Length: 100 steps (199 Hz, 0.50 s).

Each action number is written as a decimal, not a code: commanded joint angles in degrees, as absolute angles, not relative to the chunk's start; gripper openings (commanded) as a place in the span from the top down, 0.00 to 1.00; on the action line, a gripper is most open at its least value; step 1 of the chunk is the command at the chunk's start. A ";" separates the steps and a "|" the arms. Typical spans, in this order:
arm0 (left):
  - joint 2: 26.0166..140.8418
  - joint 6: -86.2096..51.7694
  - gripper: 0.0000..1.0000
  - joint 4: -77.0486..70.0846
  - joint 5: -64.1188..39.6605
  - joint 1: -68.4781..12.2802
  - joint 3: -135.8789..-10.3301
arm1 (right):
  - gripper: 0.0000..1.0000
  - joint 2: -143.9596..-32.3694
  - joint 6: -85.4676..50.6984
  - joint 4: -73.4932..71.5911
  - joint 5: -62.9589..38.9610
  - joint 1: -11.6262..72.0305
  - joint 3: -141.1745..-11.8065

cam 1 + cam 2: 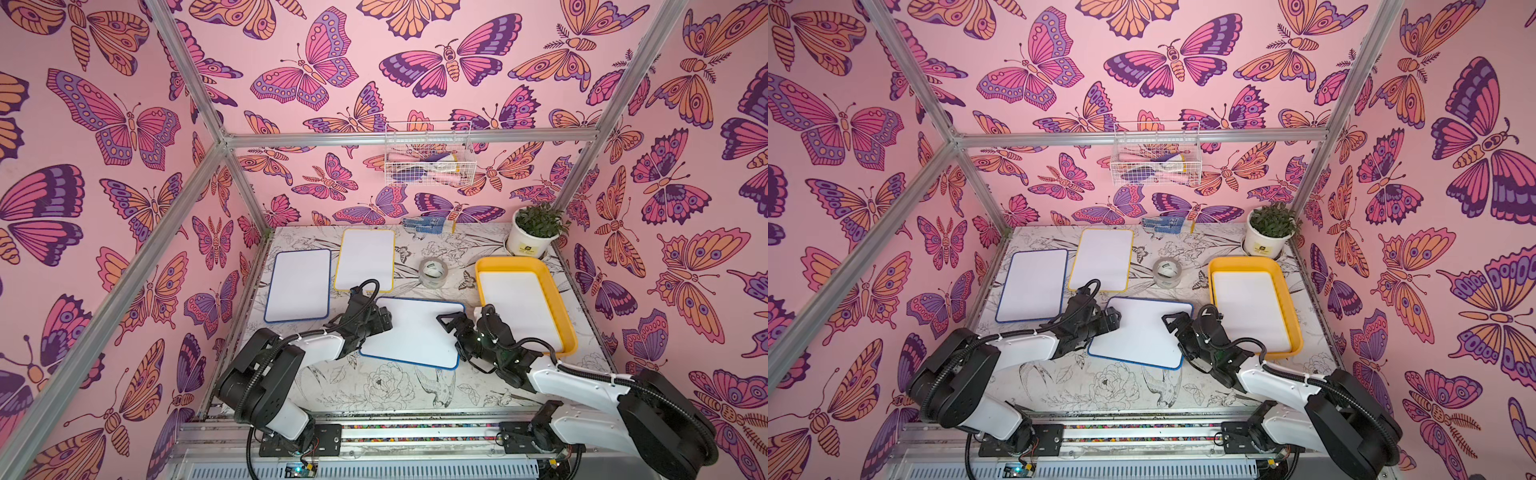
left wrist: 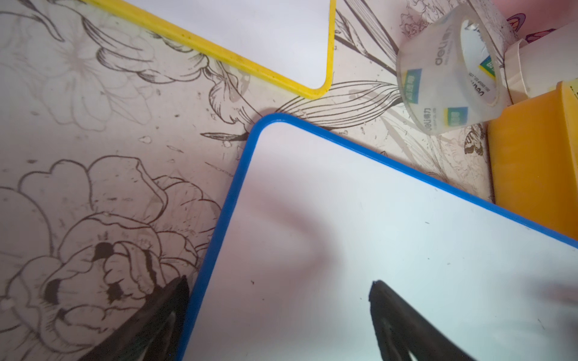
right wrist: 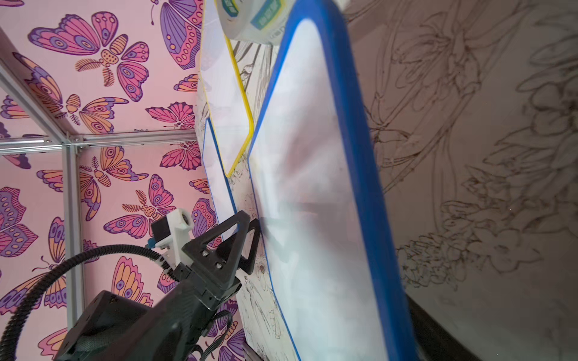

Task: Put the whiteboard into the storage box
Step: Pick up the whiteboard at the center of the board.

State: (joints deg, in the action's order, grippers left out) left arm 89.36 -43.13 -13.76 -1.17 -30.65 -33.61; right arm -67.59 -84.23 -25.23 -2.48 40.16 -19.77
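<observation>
Blue-rimmed whiteboard (image 1: 415, 332) sits centre, just beside the storage box (image 1: 498, 262), whose near corner the right arm (image 1: 540, 368) hides. Left gripper (image 1: 385, 319) at its left edge, fingers (image 2: 394, 312) spread wide, one over the board, one off it. Right gripper (image 1: 445, 323) at the right edge: only one finger shows clearly & wrist view's blurry, but the fingers are spread, not gripping.

Blue-framed whiteboard (image 1: 413, 332) lies face up beside the yellow-orange storage box (image 1: 509, 263), which holds a second whiteboard (image 1: 519, 311) flat.
</observation>
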 commanded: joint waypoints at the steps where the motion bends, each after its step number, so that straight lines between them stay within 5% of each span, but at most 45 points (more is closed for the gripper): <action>1: 95.29 -47.81 0.07 5.25 -11.78 -31.64 -27.95 | 0.11 -65.57 -83.25 -29.72 -2.44 40.61 -19.17; 43: 95.20 -47.99 0.07 5.23 -11.69 -31.64 -27.86 | 0.22 -62.33 -82.36 -29.18 -3.05 40.66 -18.03; 100: 95.02 -48.34 0.08 5.26 -11.68 -31.64 -28.12 | 0.56 -60.92 -79.92 -30.40 -5.28 40.62 -16.70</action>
